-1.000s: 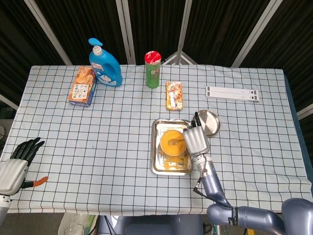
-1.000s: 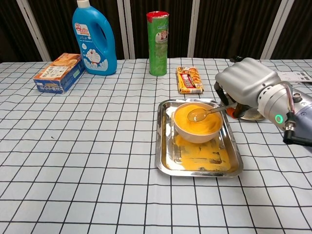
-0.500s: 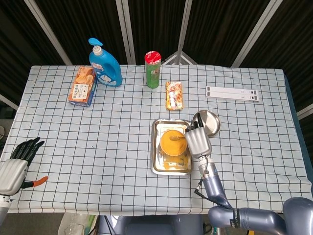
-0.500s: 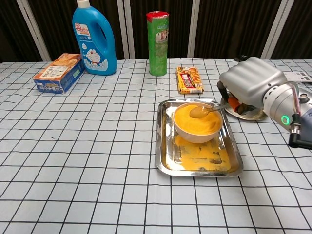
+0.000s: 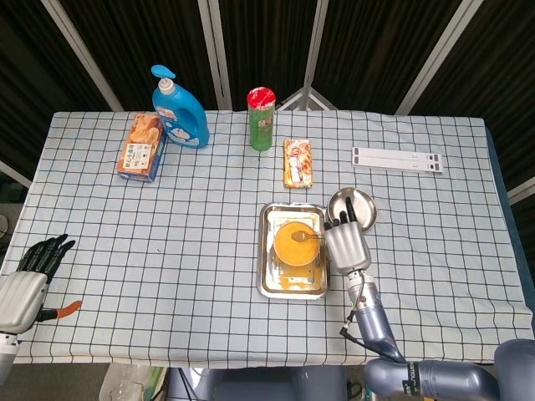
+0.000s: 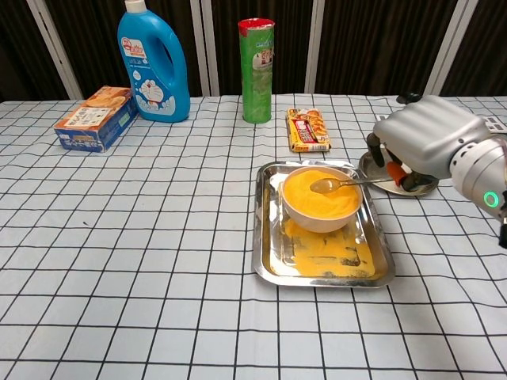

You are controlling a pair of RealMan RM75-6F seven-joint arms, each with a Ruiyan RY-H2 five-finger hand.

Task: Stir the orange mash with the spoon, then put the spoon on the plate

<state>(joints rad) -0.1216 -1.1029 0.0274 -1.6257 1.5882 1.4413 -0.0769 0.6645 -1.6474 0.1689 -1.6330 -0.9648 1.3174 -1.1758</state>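
Metal spoon [image 6: 342, 184] level, bowl end pointing left

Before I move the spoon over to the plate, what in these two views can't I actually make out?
- Spoon handle end: chest view, buried inside the right hand; the grip itself is unseen.
- Plate: both views, partly covered by that hand.
- Left hand: head view only, cut off by the frame corner; absent from chest view.
- Tray floor under the bowl: hidden by the bowl.

- Staged lab test bench, not a home
- checked tablecloth [image 5: 167, 276] on table
- dark curtain backdrop [image 5: 251, 42] with metal frame struts [image 5: 79, 50]
- assorted groceries as props
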